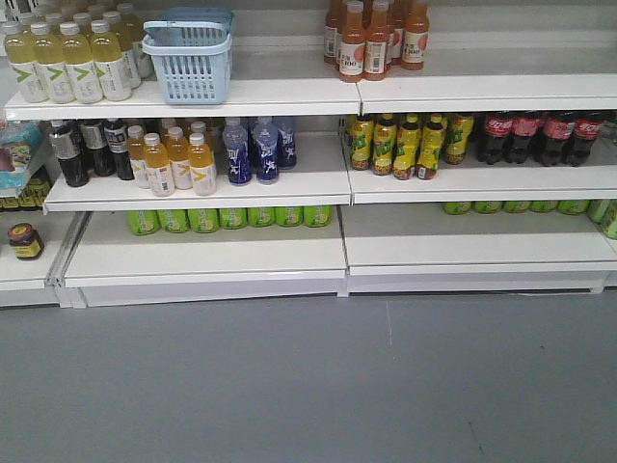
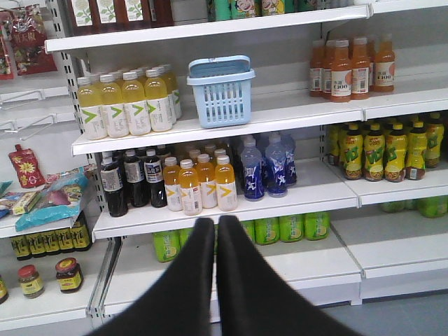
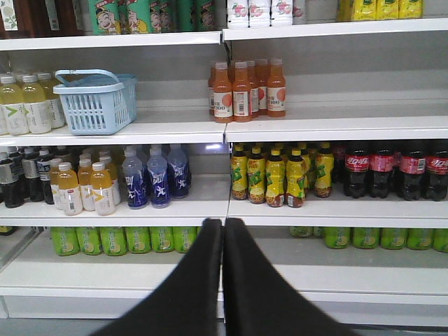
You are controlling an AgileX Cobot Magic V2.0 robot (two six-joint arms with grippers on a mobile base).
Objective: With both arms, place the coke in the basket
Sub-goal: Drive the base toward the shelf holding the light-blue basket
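Note:
The pale blue basket (image 1: 190, 69) stands on the top shelf at the left, between yellow-green drink bottles and orange ones; it also shows in the left wrist view (image 2: 221, 98) and the right wrist view (image 3: 94, 106). The coke is out of view in the left wrist view only. My left gripper (image 2: 215, 222) is shut with nothing between its black fingers, well back from the shelves and below the basket. My right gripper (image 3: 223, 224) is likewise shut and empty, pointing at the shelf join. Neither arm appears in the front view.
Dark cola bottles with red labels (image 1: 540, 137) stand at the right of the middle shelf, beside yellow-labelled bottles (image 1: 410, 145). Blue bottles (image 1: 258, 149) and orange-yellow bottles (image 1: 174, 159) fill the left half. Green cans (image 1: 231, 217) lie on the lowest shelf. Grey floor (image 1: 308, 386) lies in front.

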